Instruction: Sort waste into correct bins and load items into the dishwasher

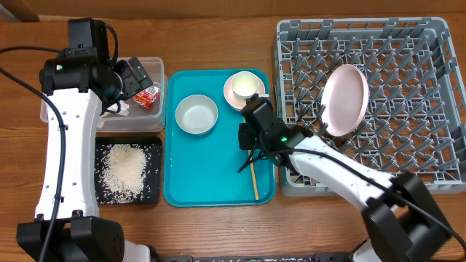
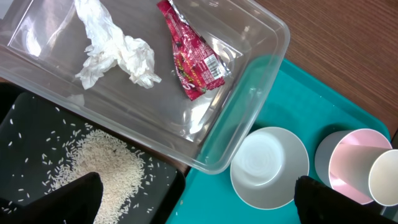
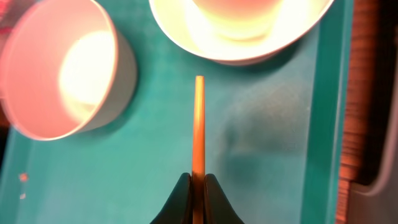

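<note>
The crumpled white tissue [image 2: 115,53] and the red snack wrapper [image 2: 191,59] lie in the clear tub [image 2: 261,62]. Rice [image 1: 125,169] lies in the black tray [image 1: 149,191]. My left gripper [image 2: 193,199] is open and empty above the tub's corner. My right gripper [image 3: 198,186] is shut on a wooden chopstick [image 3: 199,124] over the teal tray [image 1: 211,185]. The grey-white bowl [image 1: 196,114] and the white cup [image 1: 246,85] in the pinkish bowl [image 1: 230,94] stand on that tray. The pink plate [image 1: 344,99] stands on edge in the grey dish rack [image 1: 429,109].
The teal tray lies between the bins on the left and the dish rack on the right. The wooden table [image 1: 218,225] shows in front. The chopstick also shows below my right gripper in the overhead view [image 1: 254,182].
</note>
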`<act>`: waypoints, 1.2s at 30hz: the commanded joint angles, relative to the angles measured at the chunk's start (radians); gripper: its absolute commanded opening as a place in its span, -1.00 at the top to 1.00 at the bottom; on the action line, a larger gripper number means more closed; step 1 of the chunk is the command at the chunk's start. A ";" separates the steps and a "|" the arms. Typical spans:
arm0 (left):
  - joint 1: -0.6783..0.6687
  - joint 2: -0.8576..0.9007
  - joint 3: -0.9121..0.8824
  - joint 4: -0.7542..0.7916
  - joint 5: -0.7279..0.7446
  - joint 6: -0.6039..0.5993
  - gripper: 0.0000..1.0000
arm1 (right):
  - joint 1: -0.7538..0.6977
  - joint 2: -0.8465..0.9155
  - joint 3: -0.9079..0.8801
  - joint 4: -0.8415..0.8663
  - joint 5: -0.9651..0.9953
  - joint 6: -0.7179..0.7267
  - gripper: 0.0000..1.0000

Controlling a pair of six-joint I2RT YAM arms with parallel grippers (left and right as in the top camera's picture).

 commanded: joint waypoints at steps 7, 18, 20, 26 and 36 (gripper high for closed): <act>-0.006 -0.005 0.008 0.000 -0.010 0.022 -1.00 | -0.034 -0.173 0.001 -0.001 0.000 -0.160 0.92; -0.006 -0.005 0.008 0.000 -0.010 0.022 -1.00 | -0.215 -0.225 0.003 0.017 0.004 -0.315 0.92; -0.006 -0.005 0.008 0.000 -0.010 0.022 -1.00 | -0.255 -0.225 0.003 0.035 0.004 -0.332 0.92; -0.006 -0.005 0.008 0.000 -0.010 0.022 -1.00 | -0.322 -0.207 0.003 0.067 0.003 -0.331 0.92; -0.006 -0.005 0.008 0.000 -0.010 0.022 -1.00 | -0.332 -0.110 0.001 0.082 0.004 -0.330 0.92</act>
